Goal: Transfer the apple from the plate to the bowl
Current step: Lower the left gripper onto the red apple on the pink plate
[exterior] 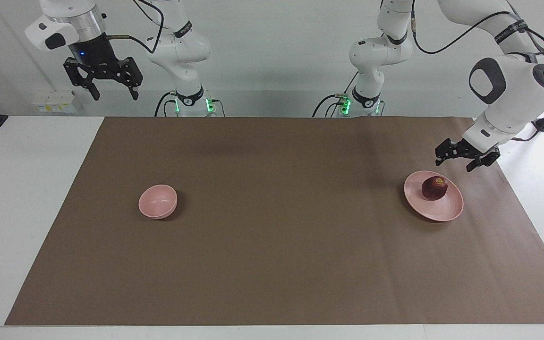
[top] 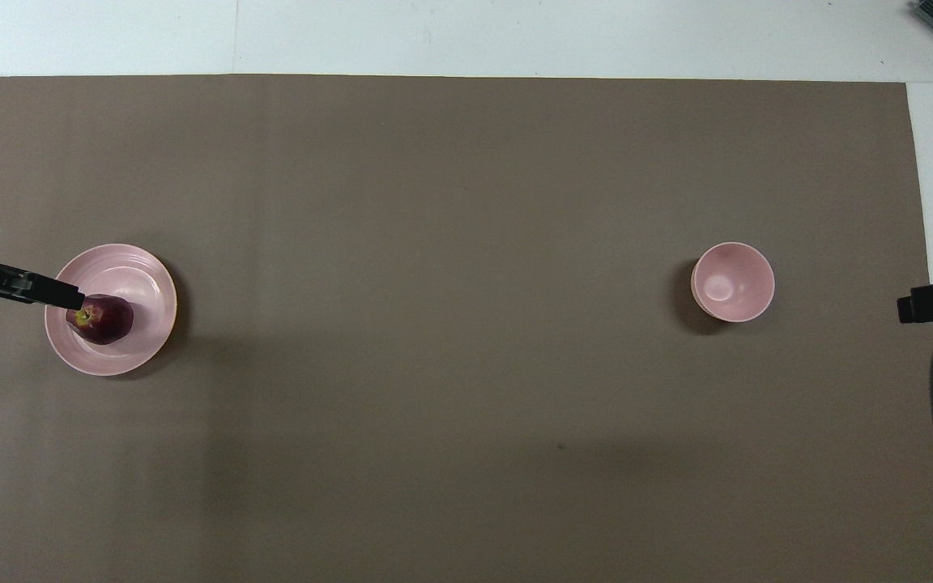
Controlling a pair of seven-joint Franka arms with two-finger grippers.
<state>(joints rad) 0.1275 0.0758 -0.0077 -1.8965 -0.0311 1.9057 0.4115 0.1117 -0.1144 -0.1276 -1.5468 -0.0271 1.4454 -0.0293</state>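
Here, two black two-finger grippers appear. The left gripper [exterior: 454,163], fingers spread wide and empty, hangs in the air well above the plate's [exterior: 446,211] rim on the outer side, clear of the fruit. One small, round, dark red apple [exterior: 434,188] with a yellowish stem patch lies on the single wide, shallow, smooth pale pink plate at the left arm's end of the matte brown mat [exterior: 281,245]. One small, deep, round pink bowl [exterior: 157,201] sits well apart toward the right arm's end. The right gripper [exterior: 114,93], likewise spread wide and empty, waits high by its base.
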